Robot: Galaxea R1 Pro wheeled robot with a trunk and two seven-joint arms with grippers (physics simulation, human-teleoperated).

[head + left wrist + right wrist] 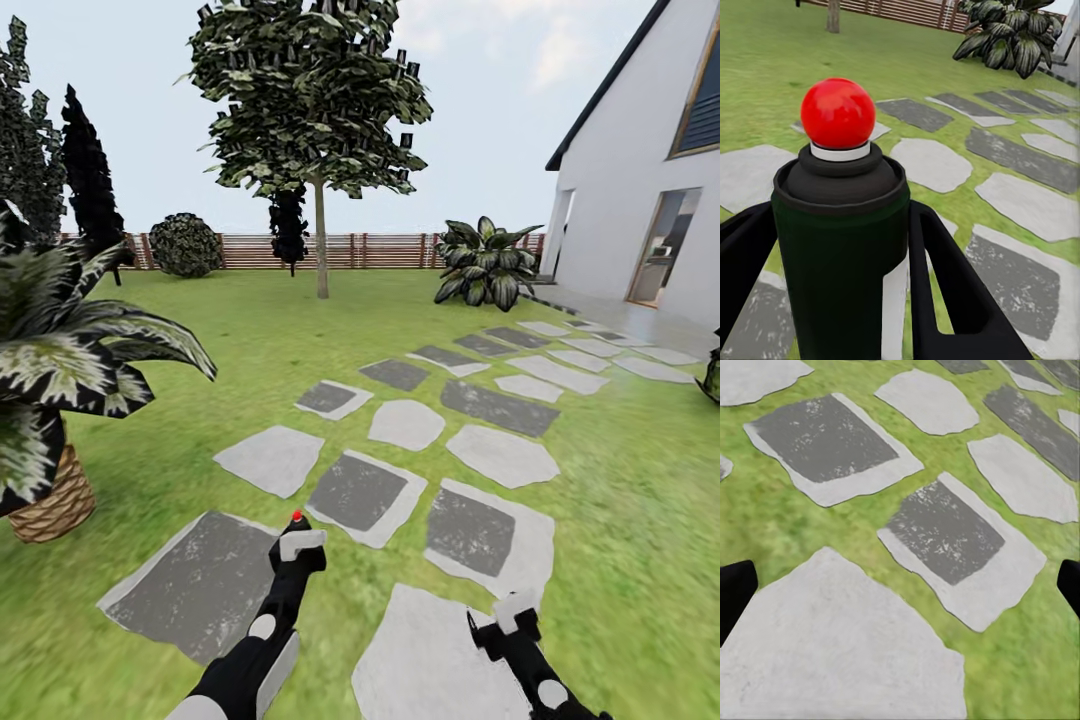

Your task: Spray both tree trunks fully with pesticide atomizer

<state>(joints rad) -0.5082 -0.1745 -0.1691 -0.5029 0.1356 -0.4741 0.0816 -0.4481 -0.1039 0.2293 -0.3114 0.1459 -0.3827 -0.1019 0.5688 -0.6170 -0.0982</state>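
Left end effector (840, 247) pinches the pesticide atomizer (840, 225) — base cut off — while right end effector (900, 585) hangs spread.

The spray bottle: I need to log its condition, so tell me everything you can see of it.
The spray bottle is a dark green cylinder with a black shoulder collar, a pale ring and a glossy red ball on top. It looks like plastic. It stands upright between the left gripper's two black fingers, which press its sides. It is held above the stepping stones and the grass.
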